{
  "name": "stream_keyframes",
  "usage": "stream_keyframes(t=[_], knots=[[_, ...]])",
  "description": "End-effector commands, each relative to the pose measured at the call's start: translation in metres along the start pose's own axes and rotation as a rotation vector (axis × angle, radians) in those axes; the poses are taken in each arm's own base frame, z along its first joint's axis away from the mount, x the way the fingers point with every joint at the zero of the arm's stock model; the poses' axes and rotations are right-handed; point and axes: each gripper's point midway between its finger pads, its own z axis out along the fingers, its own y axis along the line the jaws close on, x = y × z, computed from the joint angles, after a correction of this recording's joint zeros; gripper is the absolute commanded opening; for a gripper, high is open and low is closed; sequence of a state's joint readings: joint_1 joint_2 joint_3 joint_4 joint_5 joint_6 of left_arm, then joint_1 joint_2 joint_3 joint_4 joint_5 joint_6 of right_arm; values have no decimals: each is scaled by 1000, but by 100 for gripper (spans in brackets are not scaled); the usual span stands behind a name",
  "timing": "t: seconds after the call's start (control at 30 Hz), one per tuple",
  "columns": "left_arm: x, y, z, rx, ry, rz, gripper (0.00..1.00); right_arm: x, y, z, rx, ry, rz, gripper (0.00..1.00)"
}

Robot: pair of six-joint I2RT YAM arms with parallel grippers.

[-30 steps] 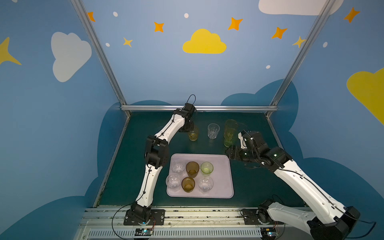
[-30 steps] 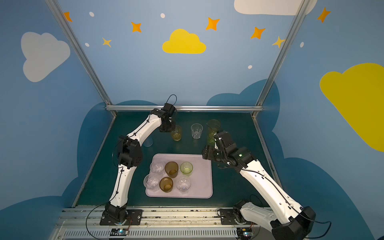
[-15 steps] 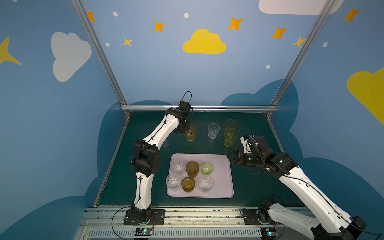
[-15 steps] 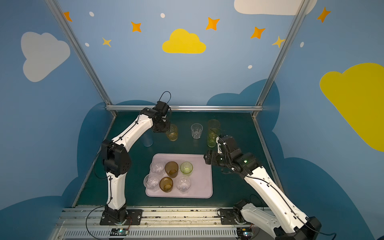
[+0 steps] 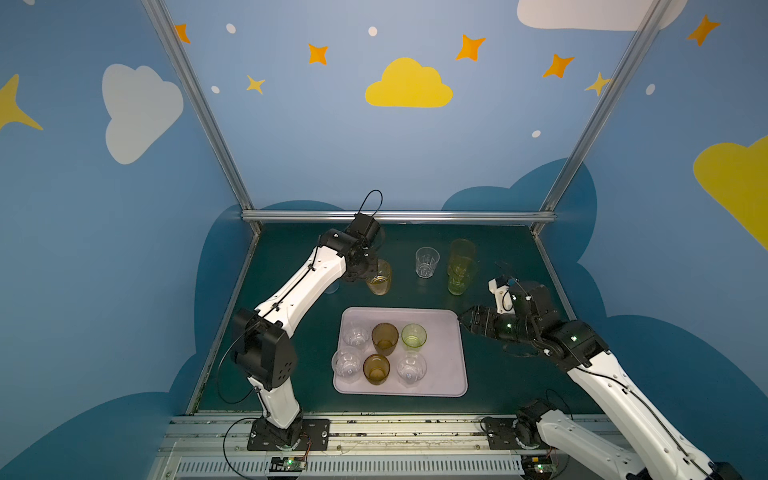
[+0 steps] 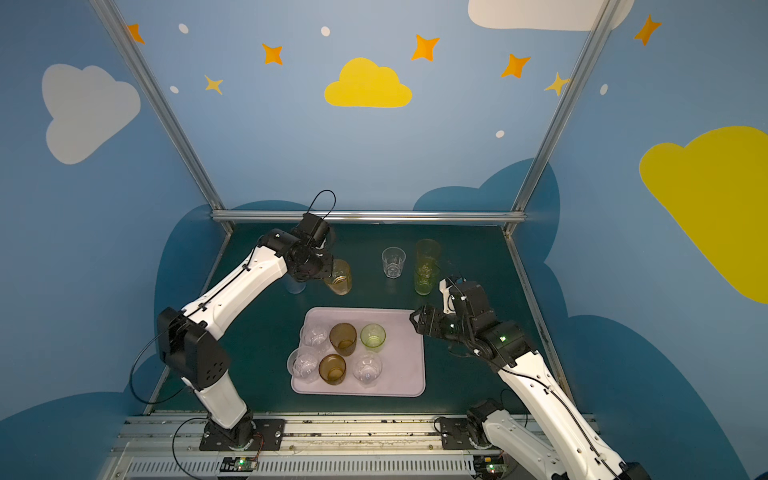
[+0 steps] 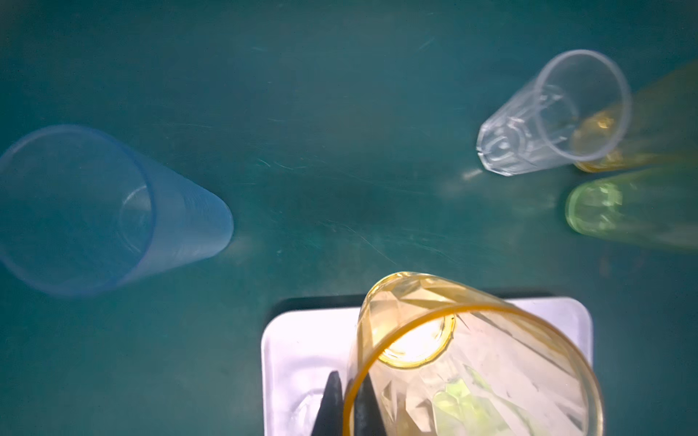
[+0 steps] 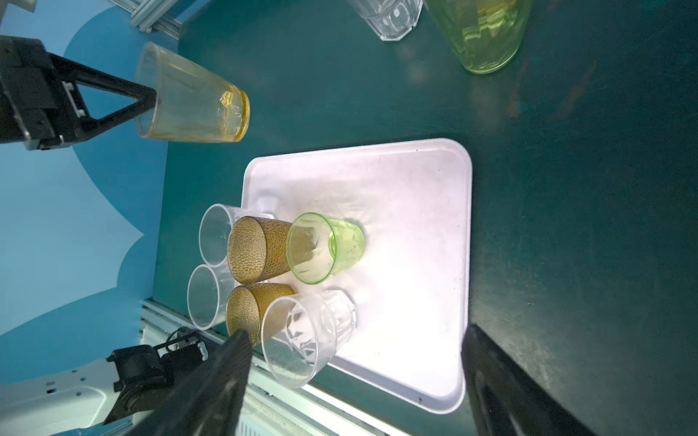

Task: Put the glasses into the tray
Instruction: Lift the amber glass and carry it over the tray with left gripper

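Now — left fingers [image 7: 328, 411] pinch rim of faceted orange glass [image 7: 472, 358] | right fingers [image 8: 211, 385] spread

Six short glasses [image 5: 384, 338] stand upright on the pink tray [image 5: 444, 365]; beyond its far edge are an orange glass [image 5: 379, 277], clear glass [image 5: 427, 262], blue glass [image 7: 113, 211], and two tall glasses [image 5: 459, 278]

Top views high, wrist views share tray [image 8: 408, 181]
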State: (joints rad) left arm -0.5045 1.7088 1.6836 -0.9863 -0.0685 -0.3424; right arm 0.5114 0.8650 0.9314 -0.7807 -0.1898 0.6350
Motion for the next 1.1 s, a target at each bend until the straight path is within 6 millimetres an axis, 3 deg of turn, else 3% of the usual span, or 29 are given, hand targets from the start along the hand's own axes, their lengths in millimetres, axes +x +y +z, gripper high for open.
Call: stream_keyframes(t=[0.0,0.43,0.77,1.07], knots=[[6,-8,-22,30,-40,-25,4,2,6,-3,-49,3,-17,88],[44,-63,-69,187,-89,70,4,23,-6,-17,-74,9,47,90],[77,-106,-79,243,-58,164,4,29,-9,-19,-106,-13,105,90],[114,-130,-77,255,-3,225,4,31,-4,-36,-164,-68,133,90]])
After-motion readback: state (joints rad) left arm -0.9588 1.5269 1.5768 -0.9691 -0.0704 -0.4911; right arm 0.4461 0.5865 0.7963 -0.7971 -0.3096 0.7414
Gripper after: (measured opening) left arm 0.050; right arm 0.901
